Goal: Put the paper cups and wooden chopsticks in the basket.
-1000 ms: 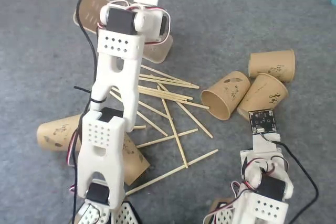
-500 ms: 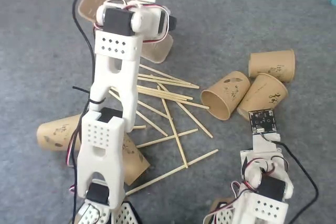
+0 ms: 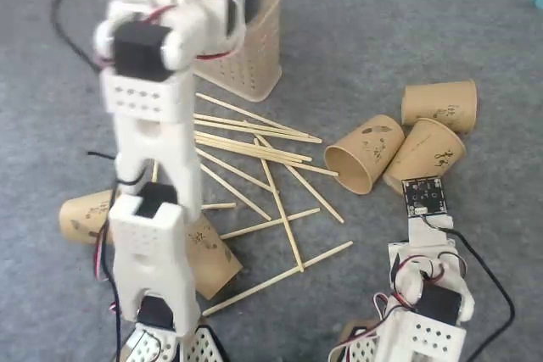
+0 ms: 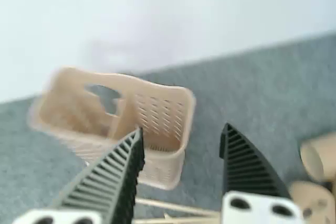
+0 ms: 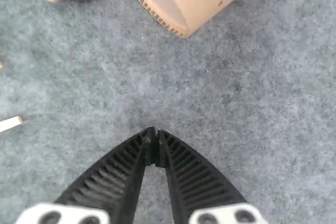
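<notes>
Grey felt covers the worktop (image 3: 475, 31), and a pale wall (image 4: 168, 9) stands behind it. Seen from the high camera, the basket (image 3: 254, 52) stands upright at 12 o'clock, close to the far edge. The wooden chopsticks (image 3: 259, 152) lie crossed and scattered at the centre, just in front of it. Three paper cups (image 3: 366, 153) lie on their sides in a close cluster at 3 o'clock. Two more lie at 8 o'clock, one partly under the left arm (image 3: 153, 133).

That arm rises from 7 o'clock and stretches toward 12. Its wrist camera shows the left end effector (image 4: 182, 132) hanging above the basket's near side, jaws spread wide with nothing between them. I judge this an unloaded posture over the drop point, free for the next pick. The basket's contents are too blurred to make out.

The right end effector (image 5: 154, 139) sits at 5 o'clock, its jaws closed tip to tip on nothing and pointing at bare felt. A cup's open mouth lies just beyond it. It looks parked low to stay out of the left arm's way, yet close to the 3 o'clock cluster. Because those cups lie on their sides, their rims should offer a thin wall to pinch.
</notes>
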Tool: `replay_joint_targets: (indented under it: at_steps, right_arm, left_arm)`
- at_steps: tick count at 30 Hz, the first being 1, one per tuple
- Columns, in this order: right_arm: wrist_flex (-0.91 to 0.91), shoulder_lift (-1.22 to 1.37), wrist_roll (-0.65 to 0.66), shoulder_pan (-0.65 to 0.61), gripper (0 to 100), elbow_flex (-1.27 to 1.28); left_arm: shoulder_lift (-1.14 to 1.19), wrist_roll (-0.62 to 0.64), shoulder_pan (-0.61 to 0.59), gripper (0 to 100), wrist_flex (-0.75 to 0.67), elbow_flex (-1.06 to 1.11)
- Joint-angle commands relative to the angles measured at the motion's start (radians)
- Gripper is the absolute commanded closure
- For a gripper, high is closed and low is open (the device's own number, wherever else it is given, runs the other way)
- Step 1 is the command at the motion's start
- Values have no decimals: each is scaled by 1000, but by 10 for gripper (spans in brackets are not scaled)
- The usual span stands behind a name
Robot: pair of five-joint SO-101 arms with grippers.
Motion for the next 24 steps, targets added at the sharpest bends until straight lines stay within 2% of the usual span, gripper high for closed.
replay_joint_targets:
  at_steps: [1, 12, 14, 18, 24]
  right_arm:
    - [-1, -15, 6, 7, 991, -18]
    - [-12, -15, -2, 68, 991, -40]
    - [-13, -15, -37, 67, 991, -55]
    - [-12, -13, -130, 56, 990, -135]
    - [-5, -1, -138, -10, 990, -341]
  left_arm:
    - [-137, 2, -84, 776, 35, 5]
    - [-339, -5, -272, 776, 35, 455]
    - [-384, -6, -302, 776, 35, 529]
    - [-496, -18, -393, 822, 28, 667]
    - [-661, -86, -517, 863, -43, 980]
